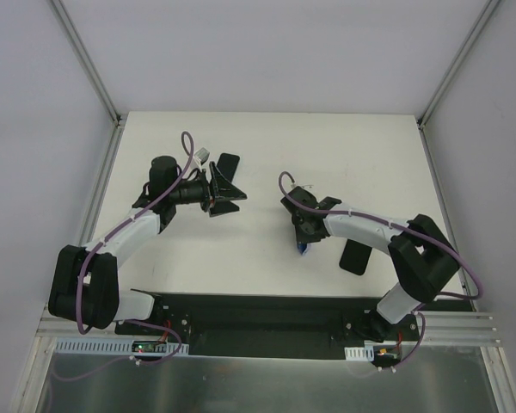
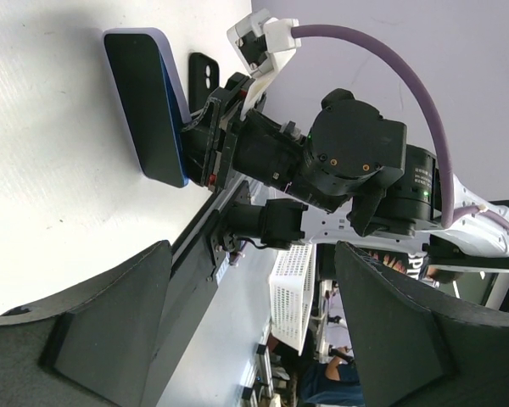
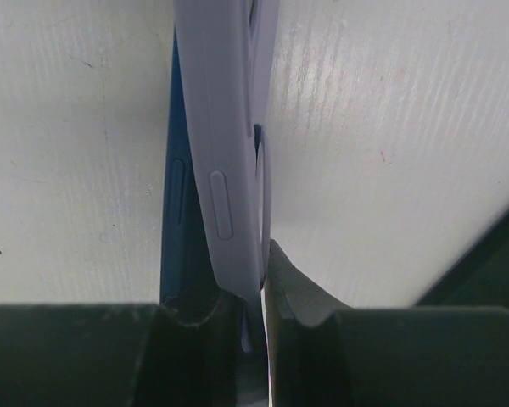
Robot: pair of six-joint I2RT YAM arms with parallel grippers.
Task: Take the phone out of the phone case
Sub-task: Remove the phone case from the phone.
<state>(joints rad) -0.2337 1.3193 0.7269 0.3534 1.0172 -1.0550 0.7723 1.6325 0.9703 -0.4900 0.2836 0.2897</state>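
Note:
The phone [image 2: 144, 110] is dark blue with a black screen. It stands on its long edge on the white table, in a lavender phone case [image 3: 225, 170]. In the right wrist view the case's side wall leans away from the phone's blue edge [image 3: 174, 212]. My right gripper [image 3: 263, 284] is shut on the case's thin wall, a little above the table surface [image 1: 304, 245]. My left gripper [image 1: 234, 182] hovers well to the left of the phone, turned toward it. Its jaws stand wide apart with nothing between them [image 2: 254, 339].
A flat black rectangular item [image 1: 355, 256] lies on the table under my right forearm; in the left wrist view it shows behind the phone with two round holes [image 2: 205, 72]. White walls and metal rails [image 1: 99, 185] border the table on three sides.

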